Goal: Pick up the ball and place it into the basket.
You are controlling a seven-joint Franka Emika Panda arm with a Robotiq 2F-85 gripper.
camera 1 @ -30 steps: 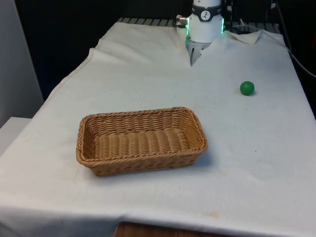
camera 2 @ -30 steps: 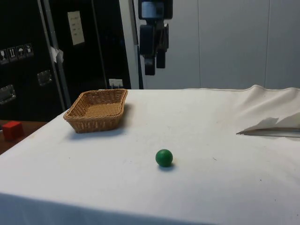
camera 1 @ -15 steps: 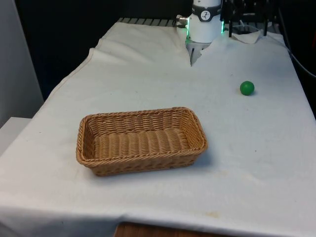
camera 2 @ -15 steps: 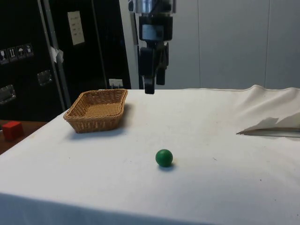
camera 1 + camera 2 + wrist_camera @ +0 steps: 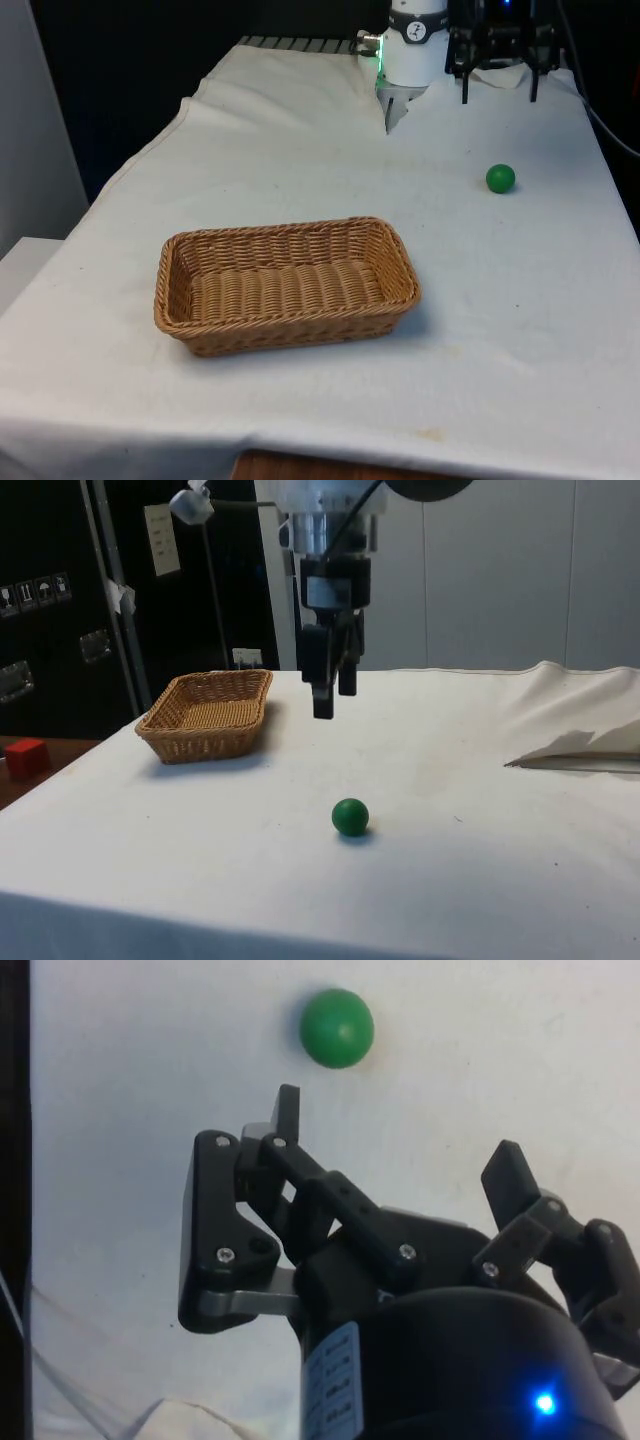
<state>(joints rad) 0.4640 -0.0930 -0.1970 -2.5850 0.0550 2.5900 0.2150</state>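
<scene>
Now: hand spread wide, empty, above cloth | ball near it | basket well apart

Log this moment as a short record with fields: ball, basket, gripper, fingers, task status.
ball: green ball, resting on the white cloth, apart from the basket
basket: wicker basket, nothing inside
gripper: gripper above the cloth, clear of the ball, holding nothing
fingers: fingers spread apart, the ball lying just beyond their tips in the wrist view
task status: ball not yet grasped
</scene>
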